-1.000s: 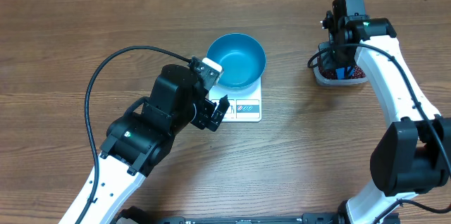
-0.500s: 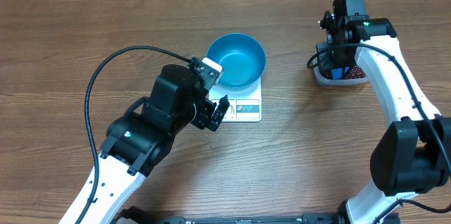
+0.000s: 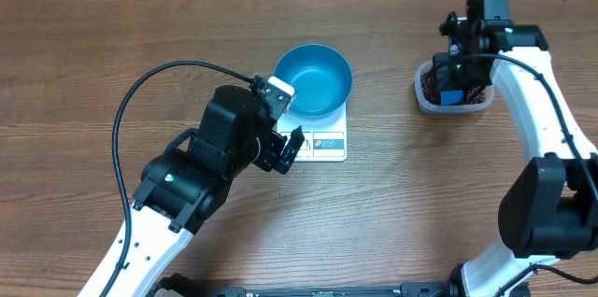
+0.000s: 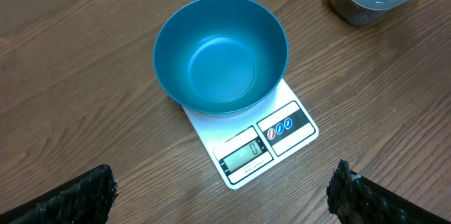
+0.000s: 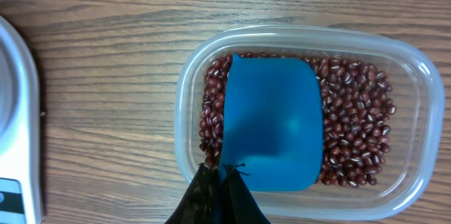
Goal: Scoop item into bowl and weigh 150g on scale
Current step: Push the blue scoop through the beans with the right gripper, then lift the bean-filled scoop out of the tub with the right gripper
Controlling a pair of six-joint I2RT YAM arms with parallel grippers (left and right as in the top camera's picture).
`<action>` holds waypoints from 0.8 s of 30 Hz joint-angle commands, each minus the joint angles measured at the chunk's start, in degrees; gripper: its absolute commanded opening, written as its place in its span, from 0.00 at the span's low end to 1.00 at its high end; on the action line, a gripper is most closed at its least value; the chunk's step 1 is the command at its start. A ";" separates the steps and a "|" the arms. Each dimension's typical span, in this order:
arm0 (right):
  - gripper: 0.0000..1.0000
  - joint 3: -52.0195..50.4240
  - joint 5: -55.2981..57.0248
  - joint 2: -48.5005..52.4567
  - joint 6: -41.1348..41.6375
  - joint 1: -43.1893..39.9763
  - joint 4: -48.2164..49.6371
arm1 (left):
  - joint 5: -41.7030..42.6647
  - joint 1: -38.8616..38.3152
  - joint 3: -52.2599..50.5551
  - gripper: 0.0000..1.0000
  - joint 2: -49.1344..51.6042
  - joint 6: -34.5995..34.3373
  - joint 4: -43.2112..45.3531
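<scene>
The blue bowl [image 3: 313, 79] [image 4: 220, 55] stands empty on the white scale [image 3: 324, 145] [image 4: 262, 146]. My left gripper [image 3: 285, 138] [image 4: 222, 178] hovers just left of the scale's front, open wide, with nothing between its fingers. The red-brown beans [image 5: 356, 125] [image 3: 427, 82] lie in a clear plastic tub [image 5: 416, 62] [image 3: 454, 106] [image 4: 359, 9] at the right. A blue scoop [image 5: 275, 122] [image 3: 451, 97] rests on the beans with no beans in it. My right gripper [image 5: 222, 175] [image 3: 458, 75] is shut on the scoop's near edge, above the tub.
A black cable [image 3: 131, 110] loops from the left arm over the table's left half. The scale's edge [image 5: 17, 111] shows to the left of the tub in the right wrist view. Bare wood lies between scale and tub.
My right arm has swung to the right with the scoop, uncovering more of the tub and beans. The left arm, bowl and scale have not moved.
</scene>
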 commanded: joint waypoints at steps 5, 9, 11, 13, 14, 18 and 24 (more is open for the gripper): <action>0.04 0.63 -10.34 0.70 0.20 -2.03 -1.11 | -0.35 0.26 0.00 1.00 -0.15 -0.92 0.02; 0.04 0.63 -11.37 0.70 0.17 -2.16 -1.44 | -0.35 0.26 0.00 0.99 -0.15 -0.92 0.02; 0.04 0.63 -12.04 0.70 0.17 -2.16 -1.60 | -0.35 0.26 -0.02 0.99 -0.15 -0.92 0.02; 0.04 0.55 -12.44 0.70 0.20 -2.16 -1.62 | -0.35 0.26 -0.02 0.99 -0.15 -0.92 0.02; 0.04 0.35 -12.44 0.70 0.20 -2.16 -1.49 | -0.35 0.26 -0.02 1.00 -0.15 -0.92 0.02; 0.04 -1.81 -14.01 0.70 0.24 -2.54 -0.52 | -0.35 0.26 -0.02 0.99 -0.15 -0.92 0.02; 0.04 -6.01 -18.86 0.70 0.20 -5.27 1.22 | -0.35 0.26 0.00 1.00 -0.15 -0.92 0.02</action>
